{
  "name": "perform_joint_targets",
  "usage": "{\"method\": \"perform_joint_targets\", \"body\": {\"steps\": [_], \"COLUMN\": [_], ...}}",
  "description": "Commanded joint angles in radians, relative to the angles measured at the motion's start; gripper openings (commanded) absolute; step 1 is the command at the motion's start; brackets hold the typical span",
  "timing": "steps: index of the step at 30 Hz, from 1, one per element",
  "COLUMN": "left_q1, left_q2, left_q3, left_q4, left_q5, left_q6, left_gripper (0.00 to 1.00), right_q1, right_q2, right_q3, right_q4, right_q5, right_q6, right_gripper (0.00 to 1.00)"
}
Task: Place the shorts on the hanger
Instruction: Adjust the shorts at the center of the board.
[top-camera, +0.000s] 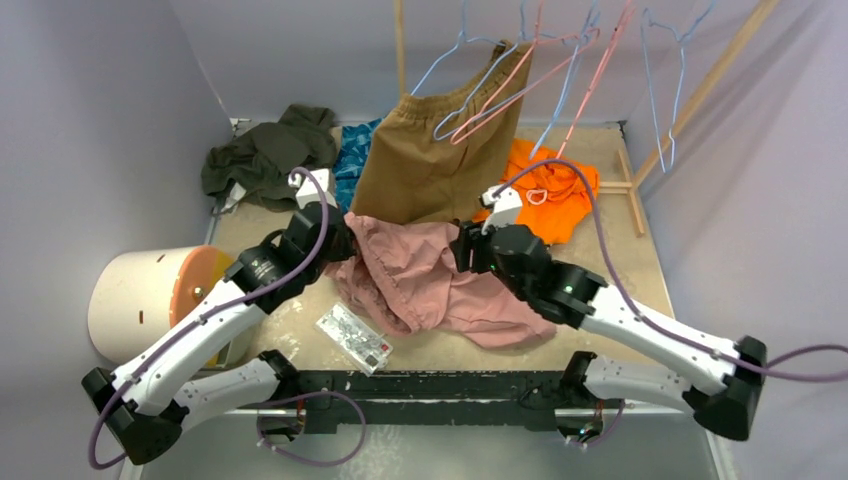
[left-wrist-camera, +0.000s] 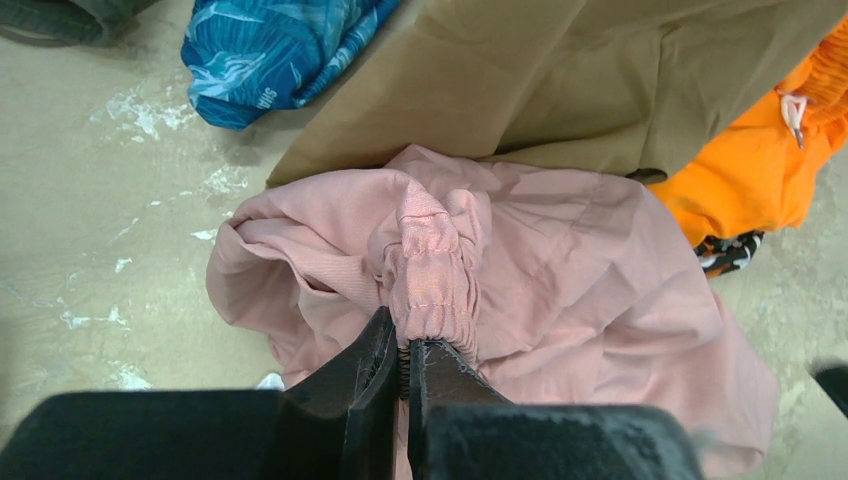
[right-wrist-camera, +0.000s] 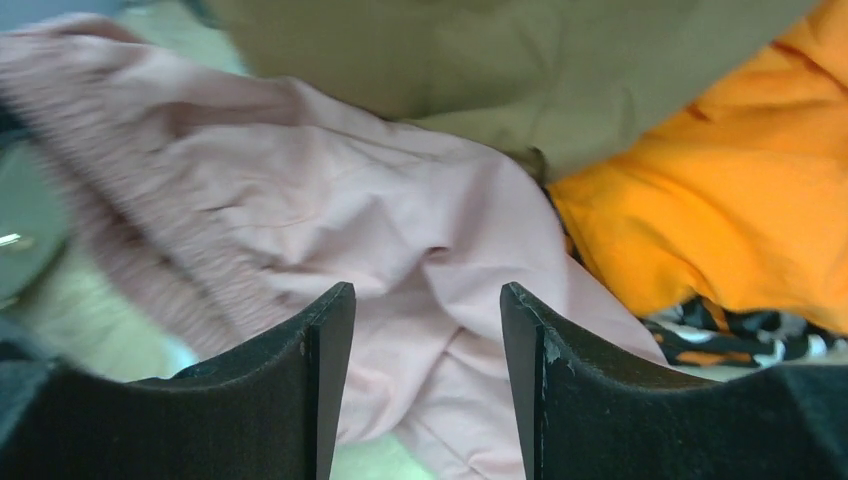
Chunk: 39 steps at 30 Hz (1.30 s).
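Note:
The dusty-pink shorts (top-camera: 430, 285) lie crumpled mid-table, in front of the hanging tan shorts. My left gripper (top-camera: 345, 238) is at their left end. In the left wrist view it (left-wrist-camera: 405, 338) is shut on the gathered waistband of the shorts (left-wrist-camera: 570, 260). My right gripper (top-camera: 462, 248) is open over their right part. In the right wrist view its jaws (right-wrist-camera: 428, 300) stand wide apart just above the pink fabric (right-wrist-camera: 380, 200), holding nothing. Light-blue wire hangers hang from the rack at the back; one (top-camera: 653, 90) hangs bare at the right.
Tan-brown shorts (top-camera: 430, 150) hang at back centre among pink hangers (top-camera: 520, 70). An orange garment (top-camera: 555, 195), a blue patterned cloth (top-camera: 352, 155) and a dark green garment (top-camera: 265, 155) lie behind. A white drum (top-camera: 135, 300) stands left. A clear packet (top-camera: 352, 338) lies near the front edge.

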Motion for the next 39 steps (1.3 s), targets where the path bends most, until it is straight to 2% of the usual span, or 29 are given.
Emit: {"method": "perform_joint_targets", "body": {"steps": [1,3,5,9,15,21,29,39], "left_q1": [-0.001,-0.002,-0.001,-0.002,-0.002,-0.001,-0.001,-0.001], "left_q2": [0.016,0.021,0.027,0.025,0.016,0.008,-0.006,-0.022], "left_q3": [-0.001,-0.006,-0.011,-0.029,-0.064,-0.082,-0.097,-0.101], "left_q4": [0.095,0.109,0.119,0.132,0.143,0.134,0.138,0.129], "left_q5": [-0.086,-0.104,-0.113,-0.133,-0.141,-0.134,-0.127,-0.128], "left_q6": [-0.049,-0.052,-0.054,-0.060,-0.057,-0.046,-0.039,-0.034], "left_gripper": [0.00,0.00,0.00,0.00,0.00,0.00,0.00,0.00], "right_q1": [0.004,0.009,0.048,0.209,0.280,0.408,0.451,0.451], "right_q2": [-0.143,-0.158,-0.124,0.025,0.227,0.417,0.574,0.655], "right_q3": [0.013,0.016,0.020,0.029,0.038,0.170,0.206,0.213], "right_q4": [0.050,0.069,0.081,0.098,0.163,0.037,-0.174,-0.272], "right_q5": [-0.311,-0.433,-0.492,-0.354,-0.263,-0.036,0.164,0.203], "right_q6": [-0.113,-0.104,-0.078,-0.021,0.115,0.217,0.419,0.502], "right_gripper": [0.57,0.56,0.54,0.55,0.57,0.70,0.69,0.62]}}
